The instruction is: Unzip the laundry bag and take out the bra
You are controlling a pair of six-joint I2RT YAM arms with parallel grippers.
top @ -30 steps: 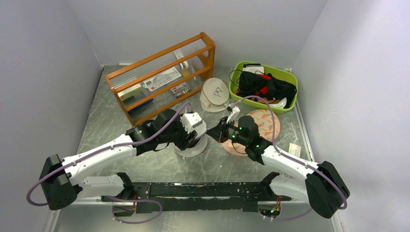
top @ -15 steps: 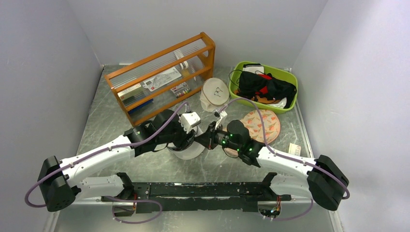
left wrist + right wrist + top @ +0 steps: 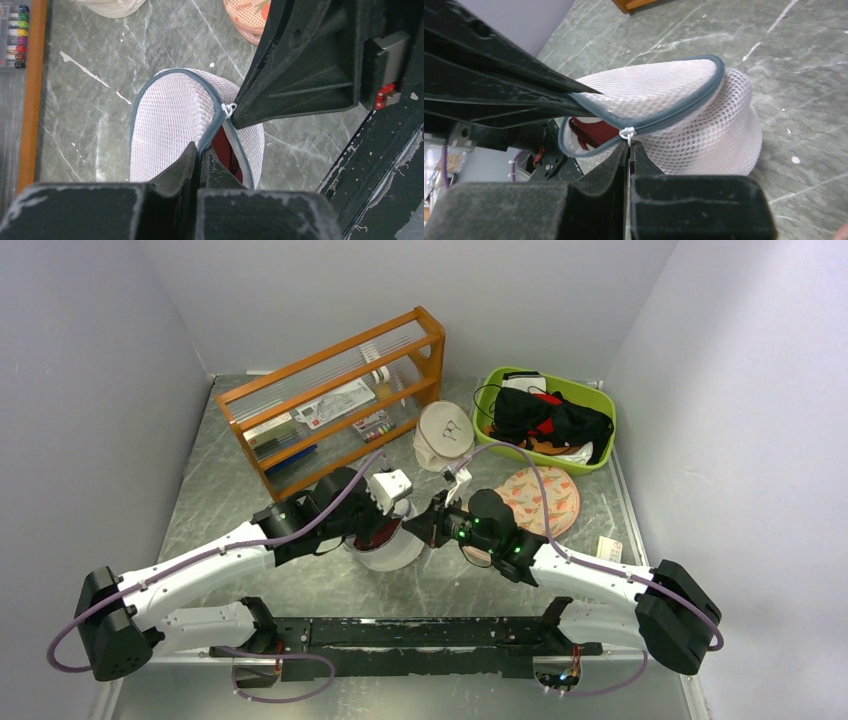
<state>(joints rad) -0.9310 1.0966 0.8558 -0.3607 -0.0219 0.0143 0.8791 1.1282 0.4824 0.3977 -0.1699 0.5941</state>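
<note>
The white mesh laundry bag [image 3: 395,552] with a grey rim stands on the table between both arms, its zip partly open. Dark red bra [image 3: 226,156] fabric shows inside the gap, also in the right wrist view as bra [image 3: 593,133]. My left gripper [image 3: 201,151] is shut on the bag's grey rim at the opening. My right gripper [image 3: 630,146] is shut on the white zip pull [image 3: 627,133], which sits on the rim of the laundry bag [image 3: 704,135]. In the top view, the left gripper [image 3: 384,528] and the right gripper [image 3: 424,528] meet over the bag.
An orange wooden rack [image 3: 335,400] stands at the back left. A cream round pouch [image 3: 444,435] lies behind the bag. A green basket [image 3: 603,405] of dark clothing sits at the back right, a peach printed pad [image 3: 548,498] in front of it, and a small card [image 3: 608,548] near the right edge.
My left gripper has closed on the bag's rim. My right gripper shifted left, and the bag's opening now shows red fabric.
</note>
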